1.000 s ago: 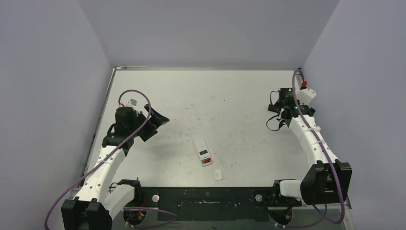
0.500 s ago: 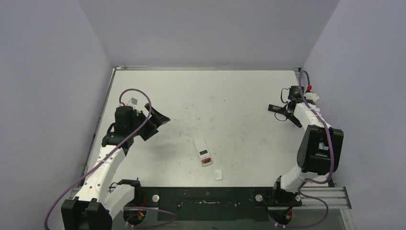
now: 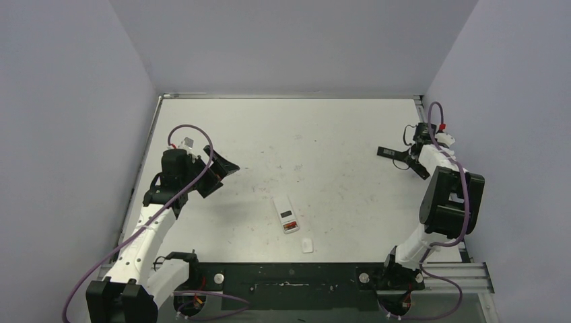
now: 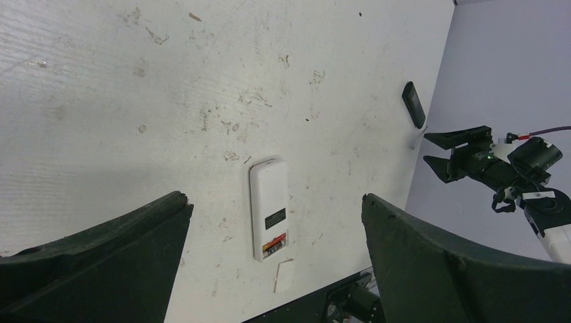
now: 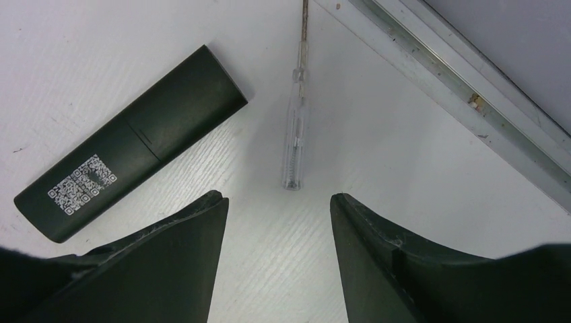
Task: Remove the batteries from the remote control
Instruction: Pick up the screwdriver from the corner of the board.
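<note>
Already uncovered, the batteries (image 4: 274, 244) sit in the white remote (image 4: 267, 185) mid-counter (image 3: 337, 134), lid (image 3: 307, 245) beside it.
Both my left pincer (image 4: 273, 200) and right pincer (image 5: 276, 198) are spread; the right hangs over a clear screwdriver (image 5: 294, 134), probably for prying them out.

Setting: robotics lab, enclosed test cell.

Evidence, top view:
- White tabletop (image 3: 337, 134), scuffed and stained, boxed in at 9, 12 and 3 o'clock by plain pale-violet walls (image 3: 289, 40).
- Two white-and-black robot arms, left arm (image 3: 145, 232) and right arm (image 3: 448, 202), bolted to a black base plate (image 3: 289, 276) along the 6 o'clock edge.
- Purple cables (image 3: 190, 128) run exposed along both arms.
- Bare metal rail (image 3: 458, 272) at 5 o'clock, beside the right arm's base.

Left wrist view: green status light (image 4: 486, 155) lit on the right arm.

Small test items lie loose on the tabletop, e.g. a white remote (image 3: 286, 214) just toward 6 o'clock of centre.
</note>
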Action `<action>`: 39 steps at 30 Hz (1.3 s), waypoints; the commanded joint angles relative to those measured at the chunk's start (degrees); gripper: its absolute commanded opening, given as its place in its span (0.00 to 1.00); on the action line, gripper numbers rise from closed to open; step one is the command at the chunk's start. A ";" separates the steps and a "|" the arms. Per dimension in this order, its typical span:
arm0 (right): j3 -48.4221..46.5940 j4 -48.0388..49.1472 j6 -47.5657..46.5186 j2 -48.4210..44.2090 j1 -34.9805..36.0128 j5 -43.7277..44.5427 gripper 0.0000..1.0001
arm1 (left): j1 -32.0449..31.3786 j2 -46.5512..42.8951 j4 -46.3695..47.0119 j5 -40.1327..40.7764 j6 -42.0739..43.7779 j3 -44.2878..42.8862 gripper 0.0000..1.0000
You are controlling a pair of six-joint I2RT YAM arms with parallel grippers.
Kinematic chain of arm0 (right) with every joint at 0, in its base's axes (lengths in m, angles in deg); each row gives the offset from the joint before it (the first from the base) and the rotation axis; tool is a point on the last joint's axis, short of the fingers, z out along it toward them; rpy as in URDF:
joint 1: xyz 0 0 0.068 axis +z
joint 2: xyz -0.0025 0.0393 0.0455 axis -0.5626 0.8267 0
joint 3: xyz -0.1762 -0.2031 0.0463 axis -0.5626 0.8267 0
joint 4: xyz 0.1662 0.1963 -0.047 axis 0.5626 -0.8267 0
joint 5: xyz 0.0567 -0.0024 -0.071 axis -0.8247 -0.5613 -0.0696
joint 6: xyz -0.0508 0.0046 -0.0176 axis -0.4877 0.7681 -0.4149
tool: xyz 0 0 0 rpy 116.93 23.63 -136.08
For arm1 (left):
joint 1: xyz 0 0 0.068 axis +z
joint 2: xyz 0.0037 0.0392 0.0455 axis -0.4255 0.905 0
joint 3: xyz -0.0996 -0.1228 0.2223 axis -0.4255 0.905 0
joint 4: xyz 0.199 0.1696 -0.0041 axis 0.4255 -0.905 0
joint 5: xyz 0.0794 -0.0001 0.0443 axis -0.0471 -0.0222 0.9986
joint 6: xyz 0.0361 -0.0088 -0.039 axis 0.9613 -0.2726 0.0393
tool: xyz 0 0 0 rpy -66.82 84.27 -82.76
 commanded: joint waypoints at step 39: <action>-1.62 5.55 -2.83 5.66 -4.59 -4.40 0.49 | 0.46 1.60 2.26 -2.31 0.58 -3.08 1.00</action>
